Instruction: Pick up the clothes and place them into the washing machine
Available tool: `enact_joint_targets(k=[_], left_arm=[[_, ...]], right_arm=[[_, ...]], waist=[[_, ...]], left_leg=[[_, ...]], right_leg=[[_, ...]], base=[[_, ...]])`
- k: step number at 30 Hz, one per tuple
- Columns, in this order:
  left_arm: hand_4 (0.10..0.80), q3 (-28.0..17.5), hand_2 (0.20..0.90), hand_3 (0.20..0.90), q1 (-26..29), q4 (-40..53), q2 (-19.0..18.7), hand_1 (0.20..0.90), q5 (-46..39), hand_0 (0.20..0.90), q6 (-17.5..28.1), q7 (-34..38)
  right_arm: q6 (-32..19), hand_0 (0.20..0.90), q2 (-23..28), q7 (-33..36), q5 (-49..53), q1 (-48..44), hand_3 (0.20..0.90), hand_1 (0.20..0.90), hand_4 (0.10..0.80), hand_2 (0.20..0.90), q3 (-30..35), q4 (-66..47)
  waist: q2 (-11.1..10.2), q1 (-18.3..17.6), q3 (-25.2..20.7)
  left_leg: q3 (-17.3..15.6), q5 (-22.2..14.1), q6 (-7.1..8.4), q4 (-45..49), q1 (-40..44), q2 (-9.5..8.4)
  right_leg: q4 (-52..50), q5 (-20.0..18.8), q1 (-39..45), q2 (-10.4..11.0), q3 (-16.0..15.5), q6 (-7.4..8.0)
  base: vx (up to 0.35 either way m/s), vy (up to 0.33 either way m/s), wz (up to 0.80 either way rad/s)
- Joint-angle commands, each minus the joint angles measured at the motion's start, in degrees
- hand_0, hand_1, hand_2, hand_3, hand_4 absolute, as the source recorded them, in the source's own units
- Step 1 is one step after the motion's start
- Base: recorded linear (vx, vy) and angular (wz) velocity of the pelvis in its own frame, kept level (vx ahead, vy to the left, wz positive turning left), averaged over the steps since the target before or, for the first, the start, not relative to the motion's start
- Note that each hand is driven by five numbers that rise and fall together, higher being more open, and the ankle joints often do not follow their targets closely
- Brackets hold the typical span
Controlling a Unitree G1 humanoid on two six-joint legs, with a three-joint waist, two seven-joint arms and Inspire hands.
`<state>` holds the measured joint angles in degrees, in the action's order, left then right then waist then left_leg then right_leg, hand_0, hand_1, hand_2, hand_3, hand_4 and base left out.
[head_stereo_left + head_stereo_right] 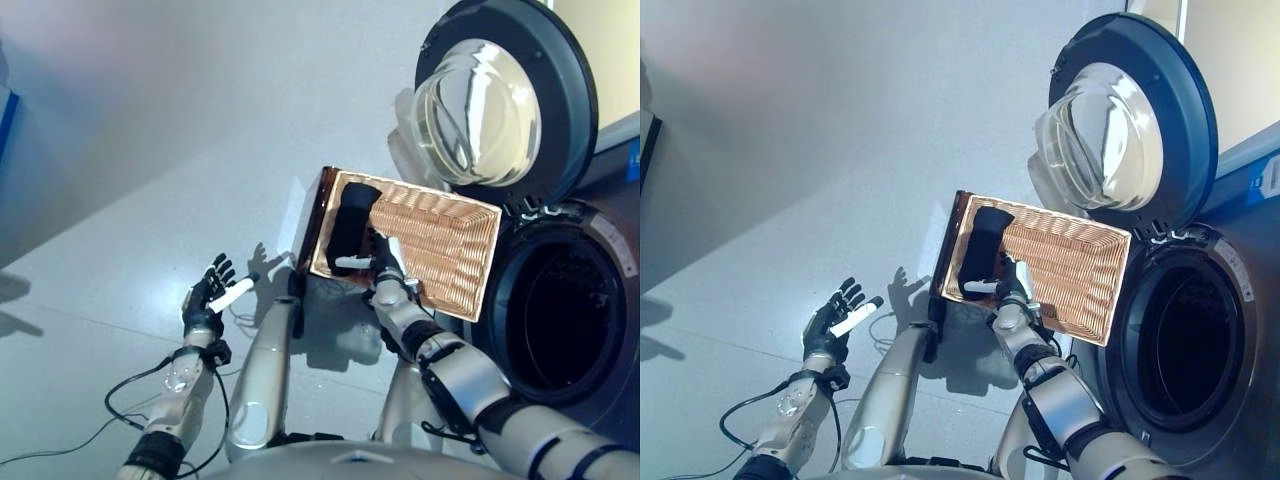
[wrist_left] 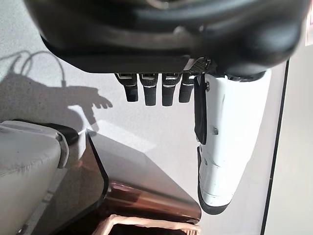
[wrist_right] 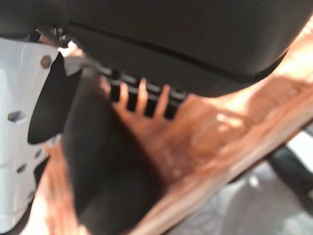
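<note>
A black garment (image 1: 350,225) lies stretched along the left end of a wicker basket (image 1: 450,250) that stands on a raised brown stand before the washing machine. My right hand (image 1: 388,268) is inside the basket beside the garment, open, its white thumb pointing at the cloth. In the right wrist view the garment (image 3: 102,166) shows between the thumb and the straight fingers (image 3: 142,98), over the woven bottom (image 3: 210,142). My left hand (image 1: 207,295) hangs open over the bare floor, left of the basket, holding nothing; its fingers (image 2: 151,90) are straight.
The washing machine's dark drum opening (image 1: 565,310) gapes just right of the basket. Its round glass door (image 1: 500,95) is swung wide open above and behind the basket. Grey floor spreads to the left.
</note>
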<state>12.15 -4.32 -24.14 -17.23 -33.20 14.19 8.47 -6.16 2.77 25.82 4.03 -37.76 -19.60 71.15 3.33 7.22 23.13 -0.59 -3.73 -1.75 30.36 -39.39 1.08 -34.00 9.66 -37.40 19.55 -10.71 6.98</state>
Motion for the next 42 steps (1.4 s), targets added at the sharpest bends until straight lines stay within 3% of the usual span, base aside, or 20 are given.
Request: enact_joint_targets(k=[1, 14, 17, 18, 25, 26, 27, 28, 29, 30, 42], left_arm=[[0.8, -0.1, 0.9, 0.9, -1.1, 4.9, -2.8, 0.9, 1.2, 0.9, 4.2, 1.1], [0.8, 0.4, 0.9, 0.9, -1.8, 7.1, -4.1, 0.9, 1.3, 0.9, 3.6, 1.2], [0.8, 0.1, 0.9, 0.9, -2.4, 7.9, -4.6, 0.9, 1.1, 0.9, 3.7, 1.3], [0.8, 0.1, 0.9, 0.9, -2.6, 8.0, -4.8, 0.9, 1.1, 0.9, 3.7, 1.4], [0.8, 0.4, 0.9, 0.9, -3.5, 9.5, -5.4, 0.9, 0.8, 0.9, 3.6, 1.2], [0.8, 0.6, 0.9, 0.9, -3.6, 9.7, -5.5, 0.9, 0.9, 0.9, 3.6, 1.0], [0.8, 0.7, 0.9, 0.9, -3.7, 9.8, -5.6, 0.9, 1.0, 0.9, 3.6, 1.0], [0.8, 0.7, 0.9, 0.9, -3.8, 9.7, -5.7, 0.9, 1.0, 0.9, 3.6, 1.0], [0.8, 0.7, 0.9, 0.9, -3.7, 9.6, -5.7, 0.9, 0.9, 0.9, 3.5, 0.9], [0.8, 0.9, 0.9, 0.9, -3.4, 9.3, -5.6, 0.9, 1.1, 0.9, 3.3, 1.1], [0.8, 1.1, 0.9, 0.9, -2.7, 8.7, -5.7, 0.9, 1.5, 0.9, 3.2, 1.8]], right_arm=[[-3.2, 0.9, -0.9, 2.3, 2.0, -0.5, 0.9, 0.9, 0.8, 0.9, 0.5, -2.8], [-3.0, 0.9, -2.0, 1.7, 4.8, -3.7, 0.9, 0.9, 0.8, 0.9, 1.9, -1.6], [-2.8, 0.9, -2.2, 1.5, 5.3, -4.9, 0.9, 0.9, 0.8, 0.9, 2.3, -0.5], [-2.6, 0.9, -2.4, 1.5, 5.1, -5.3, 0.9, 0.9, 0.8, 0.9, 2.3, -0.2], [-1.2, 0.9, -1.6, 1.9, 3.9, -7.7, 0.9, 0.9, 0.8, 0.9, 3.5, 2.7], [-0.9, 0.804, -1.4, 1.8, 3.7, -7.9, 0.804, 0.804, 0.731, 0.804, 3.7, 3.2], [-0.7, 0.538, -1.3, 1.8, 3.5, -8.1, 0.538, 0.538, 0.541, 0.538, 3.7, 3.3], [-0.6, 0.453, -1.3, 1.6, 3.4, -8.5, 0.453, 0.453, 0.48, 0.453, 3.6, 3.5], [-0.5, 0.296, -1.2, 1.5, 3.3, -8.5, 0.296, 0.296, 0.369, 0.296, 3.6, 3.5], [-0.2, 0.2, -1.1, 1.6, 2.9, -8.5, 0.2, 0.2, 0.3, 0.2, 3.4, 4.0], [0.4, 0.2, -1.0, 2.8, 1.6, -8.6, 0.2, 0.2, 0.3, 0.2, 3.7, 4.7]], waist=[[0.6, 1.0, -3.5], [1.7, 2.1, -2.6], [2.2, 2.7, -2.2], [2.4, 3.0, -2.0], [3.6, 4.3, -1.6], [3.8, 4.5, -1.6], [3.8, 4.6, -1.5], [3.9, 4.7, -1.4], [4.0, 4.8, -1.3], [4.0, 4.9, -1.2], [3.9, 4.5, -1.5]], left_leg=[[-0.6, -1.1, 2.42, -0.1, 0.6, 0.11], [-0.6, -2.6, 2.06, 5.1, -3.0, -0.21], [-0.5, -3.3, 1.96, 7.4, -4.8, -0.23], [-0.1, -6.1, 2.25, 9.8, -5.2, -0.22], [0.2, -7.0, 1.95, 13.9, -9.8, -0.76], [0.3, -7.0, 1.9, 14.0, -10.3, -0.86], [0.3, -7.0, 1.84, 14.3, -10.7, -0.97], [0.3, -7.0, 1.8, 14.7, -11.3, -1.05], [0.2, -7.0, 1.8, 15.0, -11.7, -1.07], [0.3, -7.2, 1.79, 15.7, -12.5, -1.13], [0.6, -7.2, 1.71, 16.4, -14.0, -1.29]], right_leg=[[3.7, -9.6, 1.3, -1.2, 2.6, 0.94], [-0.6, -8.0, -1.6, -0.8, 2.9, 0.46], [-2.9, -7.0, -3.4, -0.8, 3.0, 0.31], [-5.4, -4.5, -3.8, -0.8, 3.5, 0.82], [-9.9, -2.6, -7.7, -0.3, 3.9, 0.41], [-10.3, -2.3, -8.3, -0.2, 4.0, 0.43], [-10.8, -2.1, -8.8, -0.2, 4.1, 0.36], [-11.4, -1.9, -9.4, -0.1, 4.2, 0.3], [-12.2, -1.7, -10.2, 0.0, 4.4, 0.15], [-12.9, -1.6, -10.9, 0.2, 4.5, 0.03], [-14.3, -1.1, -12.9, 0.3, 4.9, -0.23]], base=[[0.0, 0.0, 0.0], [-0.002, 0.001, 0.0], [-0.004, 0.006, 0.03], [0.051, -0.007, 0.03], [-0.025, -0.002, 0.07], [-0.034, -0.008, 0.05], [-0.033, -0.006, 0.06], [-0.032, 0.009, 0.06], [-0.039, 0.001, 0.05], [-0.026, 0.0, 0.04], [-0.008, -0.001, 0.04]])
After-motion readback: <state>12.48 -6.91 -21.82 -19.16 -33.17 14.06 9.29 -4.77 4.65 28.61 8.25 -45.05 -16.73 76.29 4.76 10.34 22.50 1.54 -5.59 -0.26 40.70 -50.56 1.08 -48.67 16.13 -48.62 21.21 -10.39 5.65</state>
